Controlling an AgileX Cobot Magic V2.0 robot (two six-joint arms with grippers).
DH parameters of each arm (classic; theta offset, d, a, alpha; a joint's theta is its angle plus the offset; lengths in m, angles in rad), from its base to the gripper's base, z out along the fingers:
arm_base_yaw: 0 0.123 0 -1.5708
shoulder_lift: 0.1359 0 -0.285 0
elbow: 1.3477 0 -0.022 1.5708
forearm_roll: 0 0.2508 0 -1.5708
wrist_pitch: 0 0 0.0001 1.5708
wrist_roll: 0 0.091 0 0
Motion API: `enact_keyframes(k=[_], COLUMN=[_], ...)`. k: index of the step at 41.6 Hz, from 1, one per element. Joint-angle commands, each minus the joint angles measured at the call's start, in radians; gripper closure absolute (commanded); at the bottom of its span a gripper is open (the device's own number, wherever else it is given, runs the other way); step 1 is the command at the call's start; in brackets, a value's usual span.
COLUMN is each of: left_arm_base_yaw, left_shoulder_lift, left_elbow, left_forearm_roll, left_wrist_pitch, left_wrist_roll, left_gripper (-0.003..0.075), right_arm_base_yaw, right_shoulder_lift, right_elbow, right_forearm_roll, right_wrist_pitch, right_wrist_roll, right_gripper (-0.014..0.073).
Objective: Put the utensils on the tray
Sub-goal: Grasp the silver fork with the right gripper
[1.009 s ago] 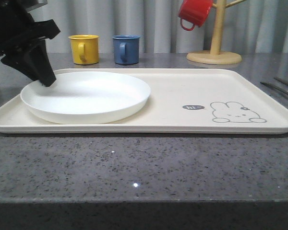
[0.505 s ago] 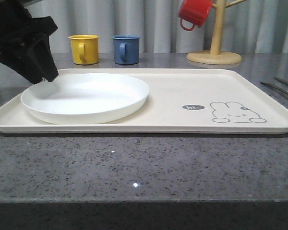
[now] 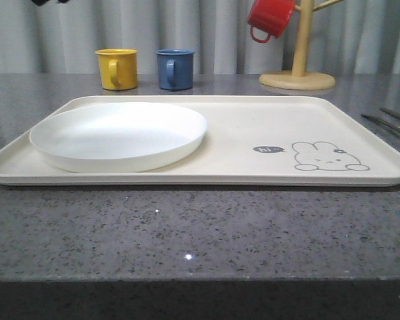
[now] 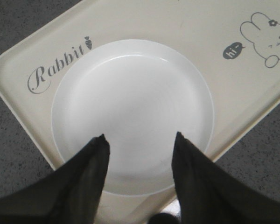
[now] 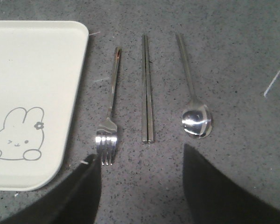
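Grey speckled stone bench [image 3: 187, 233] carries the cream tray [image 3: 253, 127], where the smooth white plate [image 3: 120, 133] already sits at its left end. My left pincer [image 4: 139, 140] hangs spread above it, empty. Right of the tray lie the shiny fork [image 5: 110, 107], slim chopsticks [image 5: 147, 88] and spoon [image 5: 194, 112]; my right pincer [image 5: 142, 161] hovers spread, and should pinch the fork next.

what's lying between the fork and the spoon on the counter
The pair of chopsticks lies between the fork and the spoon, side by side and parallel to both, on the grey counter. The right wrist view shows it.
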Motion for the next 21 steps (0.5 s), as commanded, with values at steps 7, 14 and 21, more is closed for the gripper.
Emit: enact_keyframes(k=[7,14,21], left_arm_base_yaw=[-0.026,-0.026,-0.026], left_shoulder_lift=[-0.244,-0.34,-0.37], left_elbow=[0.182,0.274,0.292], left_forearm_roll=[0.047,0.049,0.049], left_wrist_pitch=[-0.118,-0.118,-0.105], left_wrist_roll=[-0.123,-0.123,-0.123], left_gripper=[0.0395,0.0395,0.0395], right_arm_base_yaw=[-0.001,-0.001,-0.001], right_shoulder_lift=[0.005,0.005,0.005], right_elbow=[-0.027,-0.027,-0.027], right_forearm_roll=[-0.003,0.0,0.005], right_wrist_pitch=[-0.081,-0.081,-0.087], right_wrist_roll=[-0.01,-0.01,-0.01], right_gripper=[0.0169,0.0169,0.0169])
